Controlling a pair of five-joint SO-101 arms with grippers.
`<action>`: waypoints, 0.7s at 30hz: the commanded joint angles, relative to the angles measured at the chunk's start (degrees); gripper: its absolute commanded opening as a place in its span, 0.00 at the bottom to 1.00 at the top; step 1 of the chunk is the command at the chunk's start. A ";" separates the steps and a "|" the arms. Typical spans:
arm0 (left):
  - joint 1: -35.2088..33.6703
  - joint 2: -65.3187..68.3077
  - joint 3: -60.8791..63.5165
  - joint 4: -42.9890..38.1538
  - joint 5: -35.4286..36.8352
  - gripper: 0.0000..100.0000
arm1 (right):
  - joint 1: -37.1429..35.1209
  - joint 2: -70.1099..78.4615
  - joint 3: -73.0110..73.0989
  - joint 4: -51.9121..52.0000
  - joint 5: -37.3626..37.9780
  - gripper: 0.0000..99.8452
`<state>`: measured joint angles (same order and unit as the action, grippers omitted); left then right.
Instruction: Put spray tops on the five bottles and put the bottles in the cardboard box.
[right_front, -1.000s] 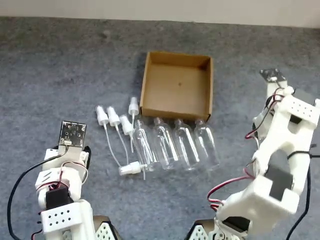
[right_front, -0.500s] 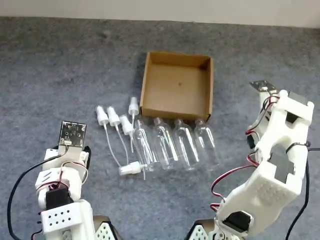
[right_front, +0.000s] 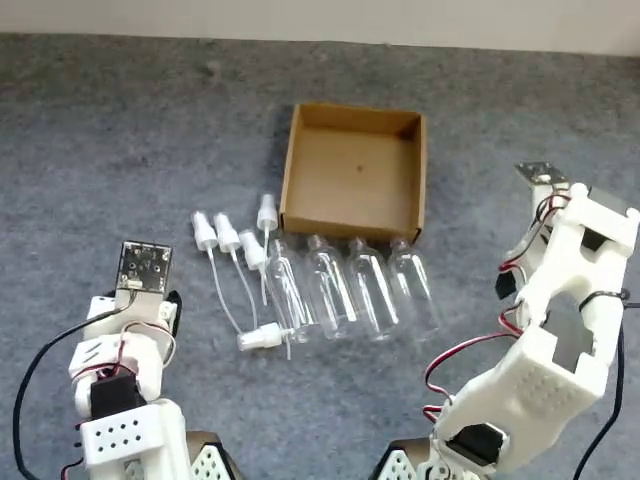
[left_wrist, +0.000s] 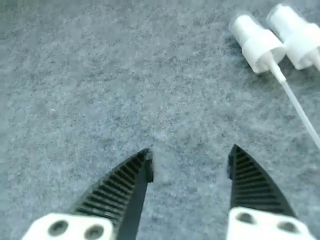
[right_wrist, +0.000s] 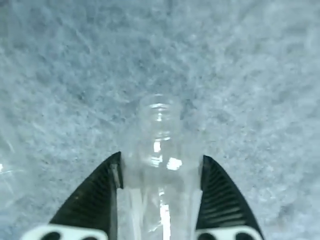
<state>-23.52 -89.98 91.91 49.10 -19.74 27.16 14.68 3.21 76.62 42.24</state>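
A cardboard box (right_front: 355, 170) stands open at the middle back. In front of it, several clear bottles (right_front: 372, 287) without tops lie side by side. White spray tops (right_front: 227, 232) with long tubes lie to their left, one (right_front: 262, 338) near the bottles' bases. My right gripper (right_wrist: 161, 162) is shut on another clear bottle (right_wrist: 159, 130), whose open neck points away from the wrist over the carpet. My left gripper (left_wrist: 190, 157) is open over bare carpet, with two spray tops (left_wrist: 257, 42) a little beyond its fingertips.
The grey carpet (right_front: 120, 150) covers the whole table. The right arm (right_front: 570, 260) stands right of the bottle row, and the left arm (right_front: 130, 330) sits at the front left. There is free carpet left and right of the box.
The right arm has shifted, its wrist swinging slightly toward the bottles and back. The left arm and the things on the carpet have not moved.
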 joint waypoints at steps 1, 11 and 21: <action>1.98 0.22 -13.93 11.25 -0.53 0.20 | 1.45 -8.22 -1.71 0.66 -0.62 0.02; 14.90 32.40 -48.57 29.63 3.16 0.19 | 3.12 -20.53 10.86 -5.05 -0.26 0.02; 15.69 79.60 -74.15 21.10 20.92 0.18 | 2.77 -27.82 25.45 -12.35 1.41 0.02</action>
<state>-8.75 -21.58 25.19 73.71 -3.56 30.15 -9.76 28.97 65.63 42.24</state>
